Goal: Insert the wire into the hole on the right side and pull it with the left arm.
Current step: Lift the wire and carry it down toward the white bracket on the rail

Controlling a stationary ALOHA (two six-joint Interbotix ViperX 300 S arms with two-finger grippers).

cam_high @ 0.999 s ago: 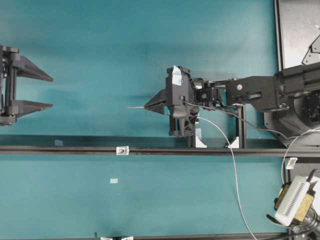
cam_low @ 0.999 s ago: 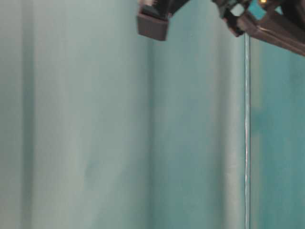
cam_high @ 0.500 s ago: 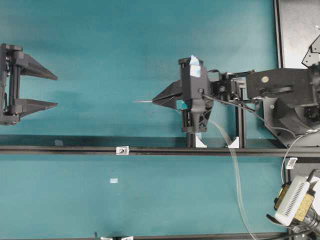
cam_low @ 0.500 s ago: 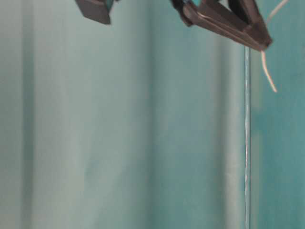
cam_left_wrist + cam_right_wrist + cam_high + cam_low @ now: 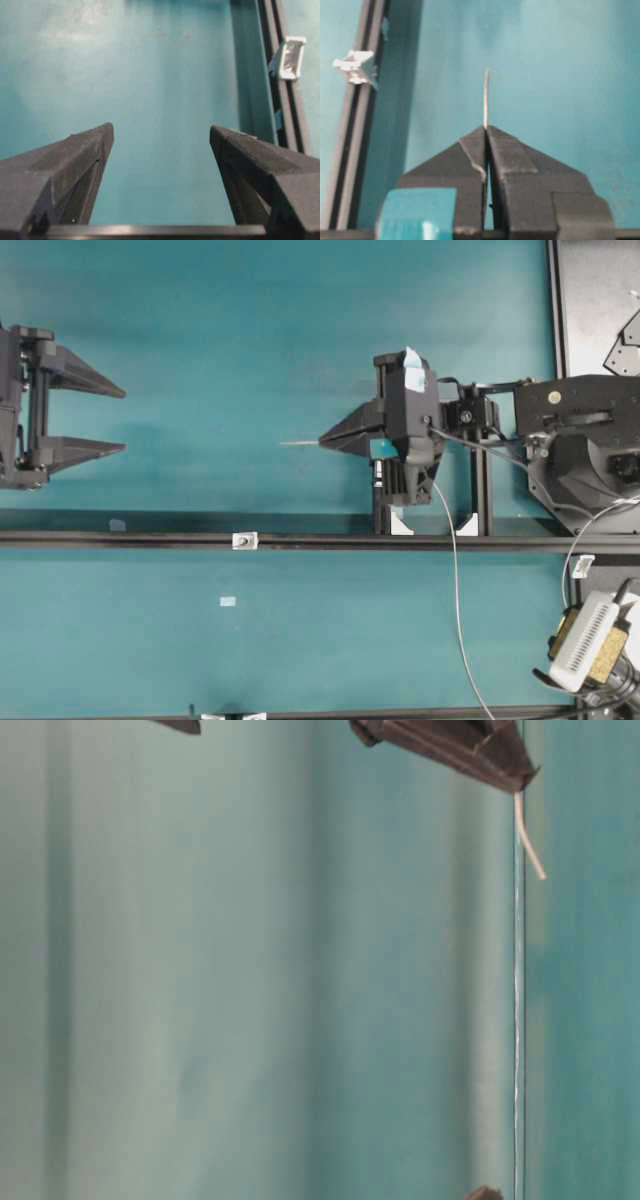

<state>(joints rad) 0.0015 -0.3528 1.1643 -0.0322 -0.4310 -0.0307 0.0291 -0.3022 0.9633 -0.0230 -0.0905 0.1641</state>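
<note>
In the overhead view my right gripper point(image 5: 322, 443) hangs over the teal mat, shut on the wire point(image 5: 298, 443). The stiff tip sticks out leftward, and the rest of the wire trails down behind the wrist. The right wrist view shows the fingers point(image 5: 475, 145) pinched together with the wire point(image 5: 486, 97) poking straight ahead. The hole is in a small white bracket point(image 5: 244, 540) on the black rail, below and left of the tip; the bracket point(image 5: 355, 66) lies far left in that wrist view. My left gripper point(image 5: 124, 421) stands open at the far left, and nothing is between its fingers point(image 5: 80, 155).
A black rail point(image 5: 400, 540) crosses the mat from left to right. Two black uprights point(image 5: 482, 490) stand under the right arm. At the bottom right sit a white ribbed device point(image 5: 585, 640) and a tagged thicker cable point(image 5: 580, 565). A small pale patch point(image 5: 228, 601) lies on the mat.
My right gripper has drawn back to the right with the wire and rolled at the wrist. The left gripper has crept a little to the right, still open.
</note>
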